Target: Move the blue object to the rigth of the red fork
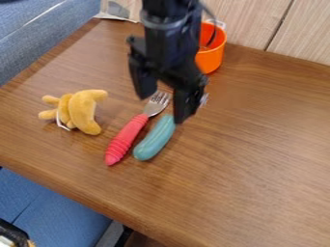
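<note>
Beside red fork (128, 136), blue object (155, 140) parallel.

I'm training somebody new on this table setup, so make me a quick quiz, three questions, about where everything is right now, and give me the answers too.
1. True or false: in the camera view, the blue object lies to the right of the red fork.
2. Multiple choice: which thing lies to the left of the fork in this view? a) the orange cup, b) the yellow plush toy, c) neither.
3. Fill in "tines" or "handle": the end effector shows nearest the fork's ____.

Key: 1 true; 2 b; 3 tines.
</note>
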You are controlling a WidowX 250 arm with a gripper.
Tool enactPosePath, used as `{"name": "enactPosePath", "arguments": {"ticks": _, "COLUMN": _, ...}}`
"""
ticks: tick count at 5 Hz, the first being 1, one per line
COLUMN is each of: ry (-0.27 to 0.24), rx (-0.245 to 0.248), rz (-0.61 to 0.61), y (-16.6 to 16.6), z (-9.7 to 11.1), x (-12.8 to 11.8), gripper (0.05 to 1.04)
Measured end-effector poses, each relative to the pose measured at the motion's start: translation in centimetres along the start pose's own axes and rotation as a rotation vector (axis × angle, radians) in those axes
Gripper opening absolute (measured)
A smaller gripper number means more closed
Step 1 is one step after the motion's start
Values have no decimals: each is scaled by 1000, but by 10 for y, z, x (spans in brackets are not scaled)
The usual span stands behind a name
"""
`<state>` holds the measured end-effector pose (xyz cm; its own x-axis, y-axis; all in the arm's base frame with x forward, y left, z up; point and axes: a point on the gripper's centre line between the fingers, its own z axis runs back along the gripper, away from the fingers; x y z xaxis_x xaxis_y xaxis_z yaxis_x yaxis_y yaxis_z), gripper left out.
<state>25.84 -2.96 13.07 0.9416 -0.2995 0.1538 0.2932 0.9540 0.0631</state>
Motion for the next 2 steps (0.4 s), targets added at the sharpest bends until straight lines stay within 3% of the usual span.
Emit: {"name": "enactPosePath", "arguments": {"ticks": 2, "ry": 8, "rx": 0, "rz": 5, "y": 1, "z": 0, "x": -1, "gripper": 1001}}
